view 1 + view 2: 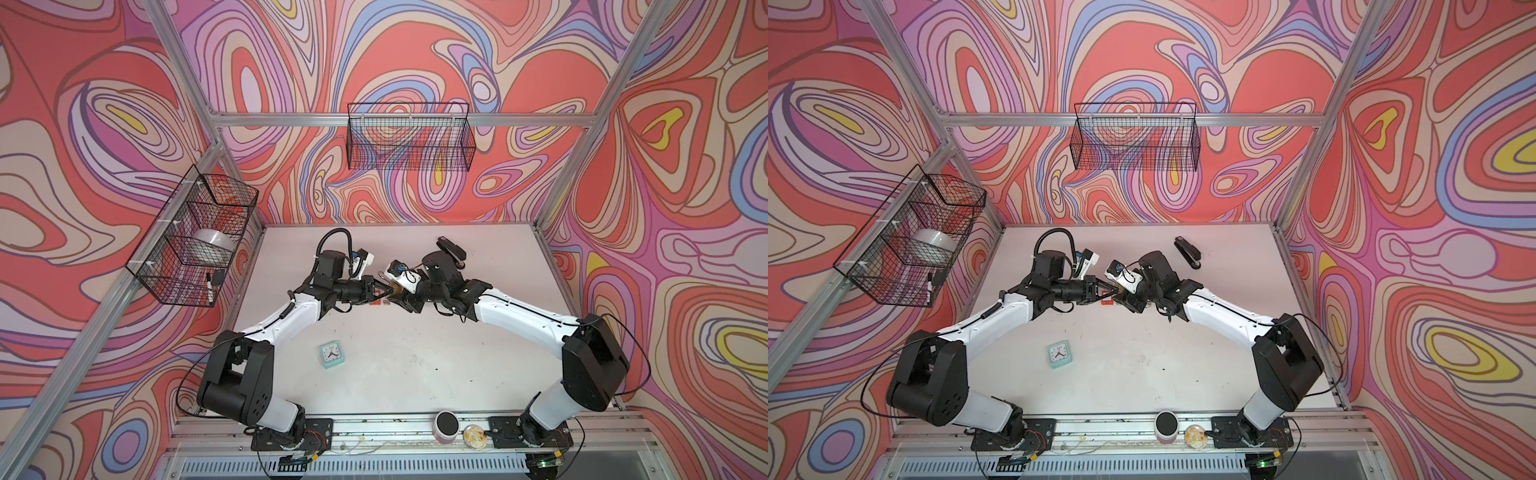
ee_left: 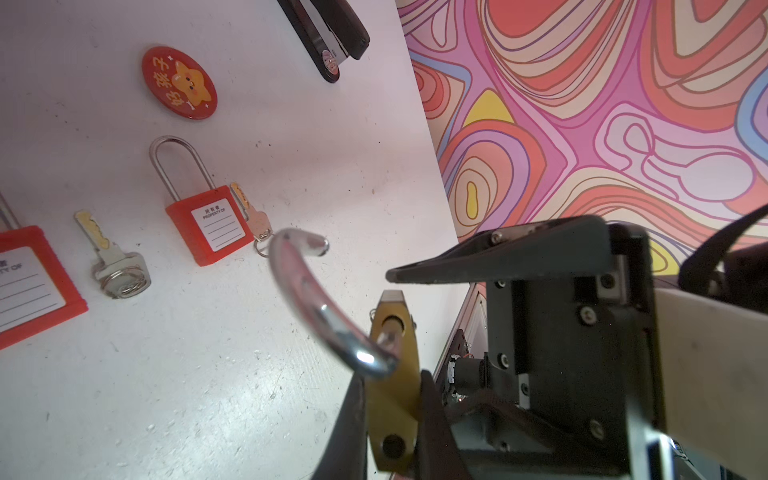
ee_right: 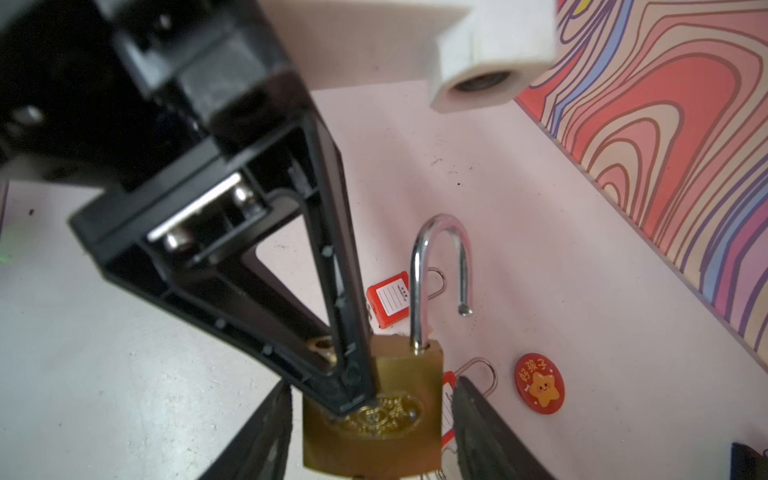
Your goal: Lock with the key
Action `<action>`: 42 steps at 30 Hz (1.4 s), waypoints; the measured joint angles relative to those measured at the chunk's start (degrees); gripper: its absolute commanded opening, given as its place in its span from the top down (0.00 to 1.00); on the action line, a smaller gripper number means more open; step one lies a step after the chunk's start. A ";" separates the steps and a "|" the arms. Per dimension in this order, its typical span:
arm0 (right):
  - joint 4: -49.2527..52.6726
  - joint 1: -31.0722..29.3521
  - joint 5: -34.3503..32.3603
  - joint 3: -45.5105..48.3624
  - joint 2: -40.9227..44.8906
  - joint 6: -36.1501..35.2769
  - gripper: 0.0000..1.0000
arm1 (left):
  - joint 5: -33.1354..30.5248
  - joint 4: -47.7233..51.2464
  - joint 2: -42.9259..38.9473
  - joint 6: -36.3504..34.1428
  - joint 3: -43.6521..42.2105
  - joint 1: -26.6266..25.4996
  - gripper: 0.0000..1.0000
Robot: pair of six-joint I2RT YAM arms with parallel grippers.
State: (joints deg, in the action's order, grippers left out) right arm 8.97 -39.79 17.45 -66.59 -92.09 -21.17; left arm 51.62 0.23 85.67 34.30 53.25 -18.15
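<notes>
brass padlock held above the desk, shackle open, not yet locked

in both top views the left hand and right hand meet over the middle of the desk with the brass padlock between them. in the left wrist view the left hand pinches the padlock's body edge-on, the shackle is swung out with its free end clear of its hole, and a loose key lies on the desk near a red padlock. in the right wrist view the right hand's fingers stand wide on either side of the body with slim gaps. whether a key sits in the keyhole cannot be told, so the locking itself looks all to do.
</notes>
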 measured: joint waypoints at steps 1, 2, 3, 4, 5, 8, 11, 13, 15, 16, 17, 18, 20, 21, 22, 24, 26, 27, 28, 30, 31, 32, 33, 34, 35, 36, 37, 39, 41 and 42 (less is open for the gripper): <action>-0.33 -0.02 -0.04 0.07 0.24 0.48 0.28 | -0.37 0.00 0.02 0.00 -0.02 0.00 1.00; -0.85 -0.04 -0.11 0.35 0.70 1.03 0.26 | -0.74 -0.11 0.02 0.02 -0.09 0.00 1.00; -1.77 -0.02 -0.17 1.07 1.44 1.66 0.26 | -0.98 -0.44 0.02 0.07 -0.17 0.00 1.00; -2.82 0.11 -0.15 2.12 2.49 2.56 0.25 | -1.36 -1.46 -0.07 0.28 -0.55 0.00 1.00; -3.98 0.44 0.04 3.61 3.96 3.91 0.25 | -1.81 -2.69 -0.28 0.55 -1.07 0.00 1.00; -9.86 2.95 2.01 9.46 8.96 10.16 0.23 | -2.95 -7.21 -2.03 1.92 -3.85 0.02 1.00; -16.26 7.19 4.26 14.56 13.07 19.32 0.16 | -3.76 -11.08 -4.09 3.08 -5.62 0.13 1.00; -20.22 10.19 6.14 16.06 14.25 27.10 0.17 | -3.80 -15.23 -5.31 4.74 -6.60 0.31 1.00; -24.52 12.61 8.68 16.50 14.19 34.75 0.18 | -3.43 -21.81 -6.03 7.61 -7.98 0.90 1.00; -26.91 13.53 9.94 16.70 13.94 38.56 0.18 | -3.17 -26.08 -6.08 9.68 -8.85 1.33 1.00; -29.46 14.23 11.23 16.90 13.51 42.40 0.19 | -2.95 -30.12 -5.86 11.89 -9.68 1.81 1.00; -32.48 14.78 12.66 17.07 12.83 46.34 0.20 | -2.56 -36.02 -5.16 15.10 -10.80 2.49 1.00; -38.01 15.28 14.80 17.11 10.88 53.13 0.22 | -2.27 -47.15 -2.58 21.77 -12.20 3.61 1.00; -41.09 15.37 15.87 17.11 9.55 56.48 0.24 | -2.10 -52.78 -0.68 25.35 -12.55 4.04 1.00; -43.76 15.39 16.72 17.11 8.24 59.21 0.26 | -1.95 -56.59 0.98 28.06 -12.52 4.39 1.00; -48.63 15.39 18.32 17.09 5.49 64.46 0.28 | -1.84 -60.57 2.67 31.34 -12.55 4.70 1.00; -52.81 15.37 19.71 17.07 2.82 68.65 0.29 | -1.64 -62.79 2.69 33.03 -12.55 4.63 1.00; -54.73 15.32 20.33 17.03 1.51 70.58 0.29 | -1.62 -63.80 2.40 33.40 -12.55 4.59 1.00; -56.22 15.26 20.81 16.98 0.35 72.00 0.29 | -1.46 -64.50 1.90 33.62 -12.55 4.59 1.00; -57.86 14.82 21.35 16.70 -1.09 73.64 0.28 | -1.18 -65.31 1.09 33.79 -12.55 4.55 1.00; -58.49 14.49 21.64 16.15 -1.84 74.23 0.29 | -1.09 -65.68 0.83 33.90 -12.55 4.55 1.00; -58.90 14.10 21.86 15.47 -2.47 74.55 0.29 | -1.03 -65.96 0.68 33.92 -12.55 4.55 1.00; -59.34 13.53 22.16 14.47 -3.26 74.90 0.29 | -1.03 -66.27 0.63 33.94 -12.55 4.55 1.00; -59.82 12.94 22.49 13.49 -3.93 75.32 0.29 | -1.01 -66.45 0.63 34.01 -12.55 4.55 1.00; -60.35 12.46 22.64 12.74 -4.42 75.65 0.29 | -1.03 -66.42 0.63 34.12 -12.55 4.55 1.00; -61.07 12.02 22.80 12.17 -4.83 75.93 0.29 | -1.01 -66.45 0.63 34.25 -12.55 4.55 1.00; -61.92 11.52 22.99 11.72 -5.18 76.35 0.30 | -0.98 -66.49 0.63 34.38 -12.55 4.55 1.00; -62.88 10.84 23.28 10.93 -5.79 76.74 0.32 | -0.85 -66.49 0.63 34.53 -12.55 4.55 1.00; -63.52 10.43 23.56 10.08 -6.49 77.13 0.38 | -0.74 -66.49 0.63 34.56 -12.55 4.55 1.00; -63.71 10.29 23.71 9.49 -6.97 77.33 0.42 | -0.61 -66.51 0.63 34.58 -12.55 4.55 1.00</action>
State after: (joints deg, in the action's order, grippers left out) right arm -54.74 -29.50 41.17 -57.10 -99.07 56.16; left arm 51.00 -66.28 86.30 68.88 40.71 -13.61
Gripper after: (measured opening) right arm 0.637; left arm 0.170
